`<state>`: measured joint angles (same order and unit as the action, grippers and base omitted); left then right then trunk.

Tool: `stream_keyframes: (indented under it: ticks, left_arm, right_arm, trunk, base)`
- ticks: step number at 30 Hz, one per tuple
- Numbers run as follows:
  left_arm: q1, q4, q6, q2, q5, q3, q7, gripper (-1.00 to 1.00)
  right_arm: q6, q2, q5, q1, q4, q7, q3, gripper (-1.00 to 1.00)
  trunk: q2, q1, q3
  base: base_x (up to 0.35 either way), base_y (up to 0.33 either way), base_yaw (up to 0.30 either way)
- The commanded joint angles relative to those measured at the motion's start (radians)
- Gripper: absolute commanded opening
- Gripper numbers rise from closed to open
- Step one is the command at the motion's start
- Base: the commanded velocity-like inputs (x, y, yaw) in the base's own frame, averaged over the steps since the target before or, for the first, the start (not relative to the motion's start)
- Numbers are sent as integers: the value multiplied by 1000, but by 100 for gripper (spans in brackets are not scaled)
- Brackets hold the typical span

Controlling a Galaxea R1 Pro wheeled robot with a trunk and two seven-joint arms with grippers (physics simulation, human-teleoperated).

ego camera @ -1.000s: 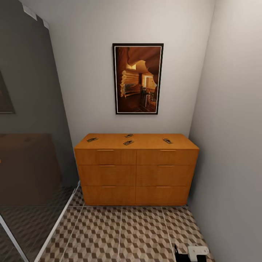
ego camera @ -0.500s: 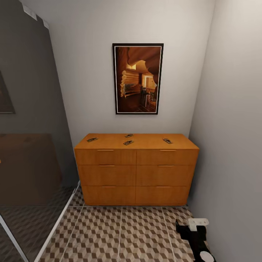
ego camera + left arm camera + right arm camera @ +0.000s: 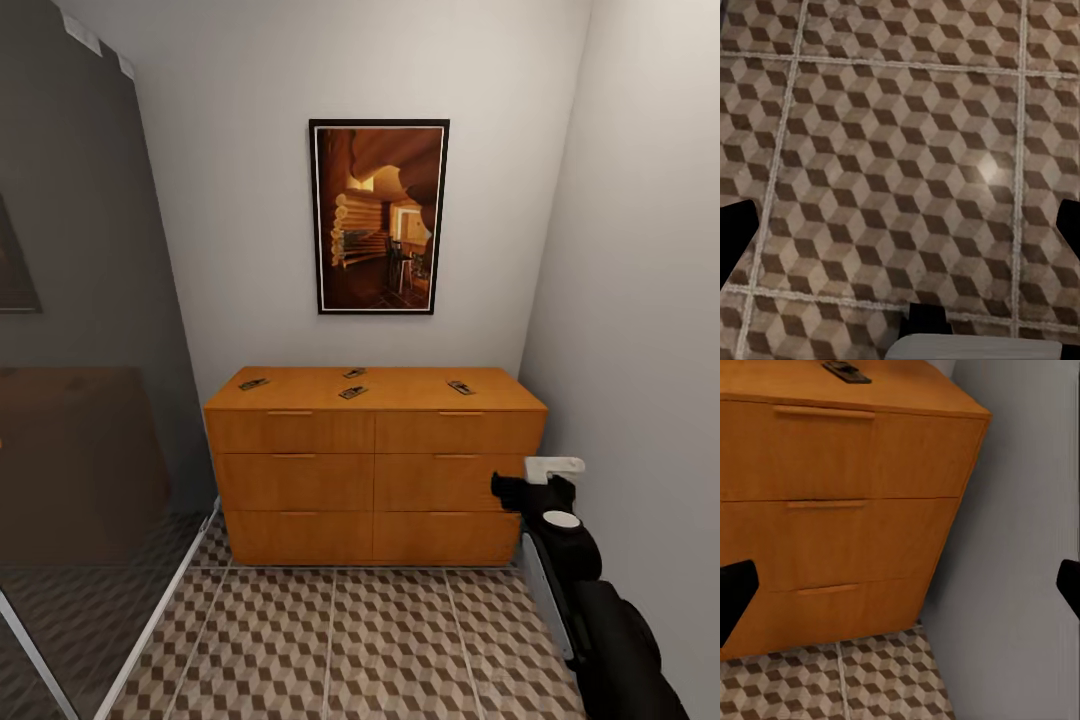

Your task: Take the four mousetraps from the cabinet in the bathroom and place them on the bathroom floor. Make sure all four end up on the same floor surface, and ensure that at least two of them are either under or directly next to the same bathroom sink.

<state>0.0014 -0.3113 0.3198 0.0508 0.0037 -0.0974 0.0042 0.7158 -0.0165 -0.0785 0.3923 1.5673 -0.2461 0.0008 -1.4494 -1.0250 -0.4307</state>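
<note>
Closest to me, the right arm (image 3: 600, 600) reaches up from low on the right, dark and bulky, close along the grey side wall (image 3: 640, 300). Its right end effector (image 3: 535, 480) sits in front of the cabinet's right-hand drawers, level with the middle row. In the right wrist view the two dark fingertips (image 3: 735, 596) sit at opposite edges of the picture, so the jaws stand wide apart with nothing between them.

The left end effector (image 3: 900, 240) hangs over the bathroom floor (image 3: 900, 150), its fingertips likewise spread wide and empty, facing down at the cube-patterned tiles and pale grout lines.

Beyond the right end effector stands the cabinet (image 3: 375, 480), low and wide, orange-brown, three rows of drawers with slim bar handles, on the tiled bathroom floor (image 3: 330, 640). Its right end is just beside the side wall.

All four mousetraps lie on the cabinet's flat top, above and beyond the right end effector. The nearest to it is the right mousetrap (image 3: 460, 387), also seen in the right wrist view (image 3: 846, 370) near the top's front edge. Further left lie the centre mousetrap (image 3: 352, 392), another just behind it (image 3: 354, 373), and the far-left mousetrap (image 3: 253, 383).

Behind the cabinet, a framed picture (image 3: 378, 216) hangs on the back wall. Well to the left stands a dark glass panel (image 3: 80, 400).
</note>
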Motion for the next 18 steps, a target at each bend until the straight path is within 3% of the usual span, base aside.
stream_keyframes:
  ticks: [1, 6, 11, 18]
  left_arm:
    - [0, 4, 2, 0, 0, -2, 0, 100]
    - [0, 22, 4, 0, -1, 1, 0, 100]
    - [0, 30, 0, -4, 1, 1, 1, 100]
    - [0, 44, -1, -6, 1, 2, 2, 100]
  right_arm:
    - [22, 0, -7, 24, 1, 1, 1, 100]
    - [134, 4, -5, 209, -51, 3, 2, 100]
    - [166, 6, -4, 380, -174, 7, 3, 100]
    - [166, 7, -2, 486, -354, 10, 4, 100]
  trunk:
    - [-1, 0, -1]
    - [-1, 0, -1]
    - [-1, 0, -1]
    - [-1, 0, -1]
  base:
    - [0, 0, 0]
    - [0, 0, 0]
    - [32, 0, 0]
    - [247, 0, 0]
